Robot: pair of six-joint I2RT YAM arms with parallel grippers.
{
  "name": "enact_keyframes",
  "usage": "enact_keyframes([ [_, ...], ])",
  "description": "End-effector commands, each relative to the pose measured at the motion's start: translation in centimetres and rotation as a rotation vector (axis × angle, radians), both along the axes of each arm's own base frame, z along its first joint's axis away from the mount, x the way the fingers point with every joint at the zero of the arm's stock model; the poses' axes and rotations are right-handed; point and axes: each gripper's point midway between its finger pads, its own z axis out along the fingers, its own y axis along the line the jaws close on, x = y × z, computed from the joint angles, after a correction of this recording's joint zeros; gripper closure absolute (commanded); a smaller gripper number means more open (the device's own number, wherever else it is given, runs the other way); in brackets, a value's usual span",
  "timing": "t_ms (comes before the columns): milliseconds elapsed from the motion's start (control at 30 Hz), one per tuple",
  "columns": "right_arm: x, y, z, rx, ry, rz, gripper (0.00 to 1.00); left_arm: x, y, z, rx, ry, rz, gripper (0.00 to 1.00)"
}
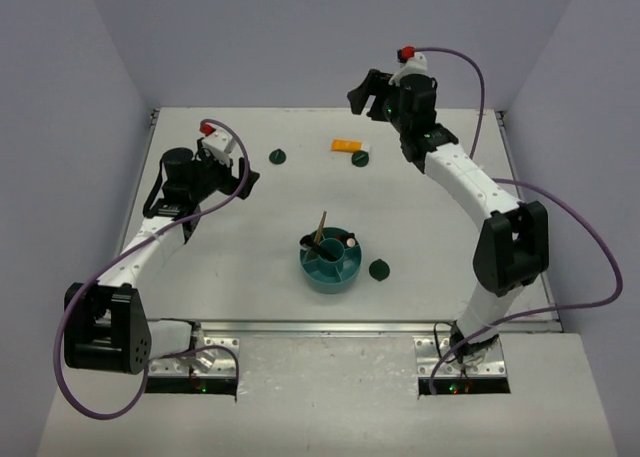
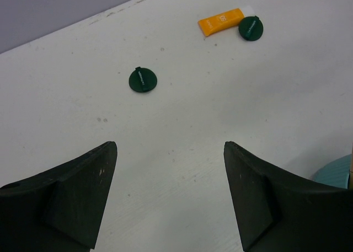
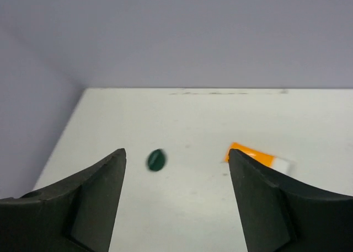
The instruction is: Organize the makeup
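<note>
The makeup is scattered. An orange-and-white packet (image 1: 347, 145) (image 2: 223, 21) (image 3: 256, 157) lies at the back, next to a dark green compact (image 1: 360, 159) (image 2: 250, 28). A second compact (image 1: 278, 157) (image 2: 143, 79) (image 3: 156, 160) lies further left, and a third (image 1: 379, 270) sits beside the teal bowl (image 1: 330, 279). A tan brush (image 1: 320, 229) and dark items stand in the bowl. My left gripper (image 1: 245, 182) (image 2: 170, 147) hovers open and empty, short of the left compact. Raised at the back, my right gripper (image 1: 358, 92) (image 3: 176, 153) is open with nothing in it.
Purple-grey walls close the table at the back and both sides. In the left wrist view, the teal bowl's edge (image 2: 336, 175) shows at the right. Purple cables loop off both arms.
</note>
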Motion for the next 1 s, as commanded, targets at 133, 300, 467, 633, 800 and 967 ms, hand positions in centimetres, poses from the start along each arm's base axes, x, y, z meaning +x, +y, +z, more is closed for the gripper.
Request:
enact_keyframes([
  [133, 1.7, -8.5, -12.7, -0.471, 0.393, -0.395, 0.22, 0.2, 0.5, 1.8, 0.003, -0.063, 0.013, 0.24],
  [300, -3.3, -7.8, -13.1, -0.542, 0.452, -0.173, 0.23, 0.0, 0.8, 1.3, 0.014, -0.055, 0.028, 0.24],
  [467, -13.7, -8.7, -14.9, -0.509, 0.647, -0.046, 0.30, 0.2, 0.6, 0.6, 0.003, -0.044, 0.020, 0.24],
  [633, -22.3, -8.4, -18.9, -0.438, 0.793, 0.043, 0.38, 0.7, 0.3, 0.3, -0.002, -0.033, 0.002, 0.24],
  [800, -26.8, -6.3, -21.7, -0.344, 0.868, 0.192, 0.39, 1.2, -0.1, 0.3, -0.009, -0.032, -0.021, 0.24],
  [967, -28.4, -5.4, -23.5, -0.312, 0.875, 0.268, 0.39, 1.0, -0.4, 0.2, -0.022, -0.036, -0.031, 0.24],
])
